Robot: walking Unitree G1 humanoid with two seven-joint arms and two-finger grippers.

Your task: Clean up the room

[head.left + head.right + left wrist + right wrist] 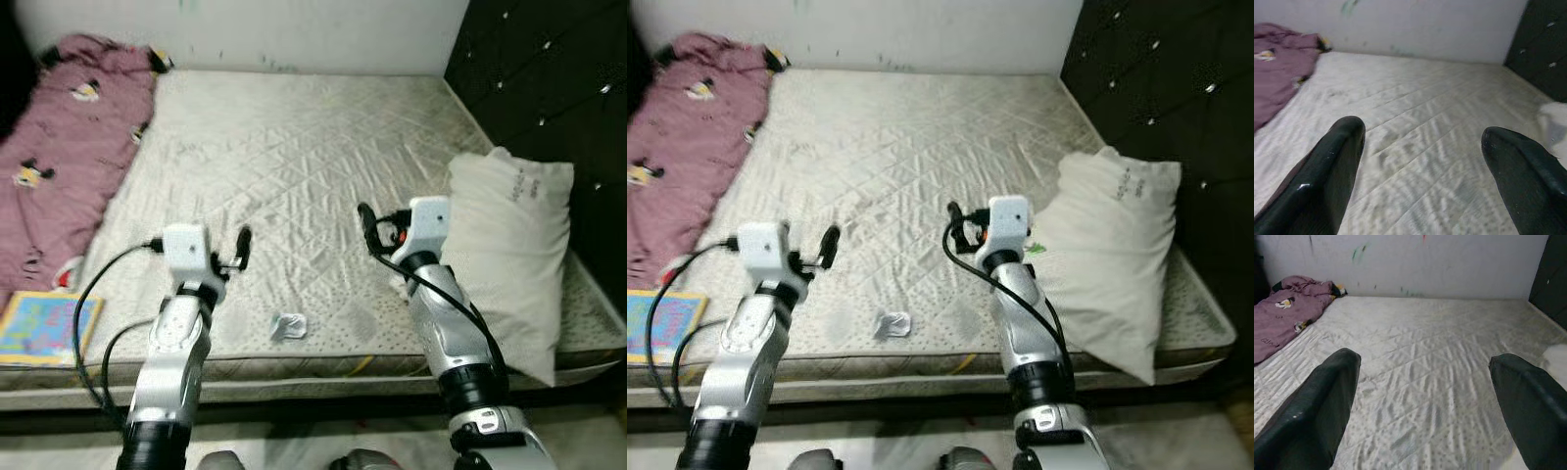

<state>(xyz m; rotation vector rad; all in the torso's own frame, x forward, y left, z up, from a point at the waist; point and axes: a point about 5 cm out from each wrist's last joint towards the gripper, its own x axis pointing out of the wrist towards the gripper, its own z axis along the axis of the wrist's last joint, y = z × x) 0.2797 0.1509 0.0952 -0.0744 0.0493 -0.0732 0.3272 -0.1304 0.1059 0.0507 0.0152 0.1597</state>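
Both black two-fingered grippers, left (pixel 243 247) and right (pixel 366 225), hovered spread, empty; your next target: small crumpled white paper scrap (pixel 289 326) at six o'clock on quilted grey mattress (pixel 294 166).

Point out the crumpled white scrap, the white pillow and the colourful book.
crumpled white scrap (pixel 289 326), left eye view, its middle
white pillow (pixel 509 245), left eye view, its centre
colourful book (pixel 44 328), left eye view, its cover

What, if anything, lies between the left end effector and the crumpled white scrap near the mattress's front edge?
Nothing visible. The left end effector hangs open above bare mattress, and the crumpled white scrap lies nearer the front edge, with only quilted fabric between them.
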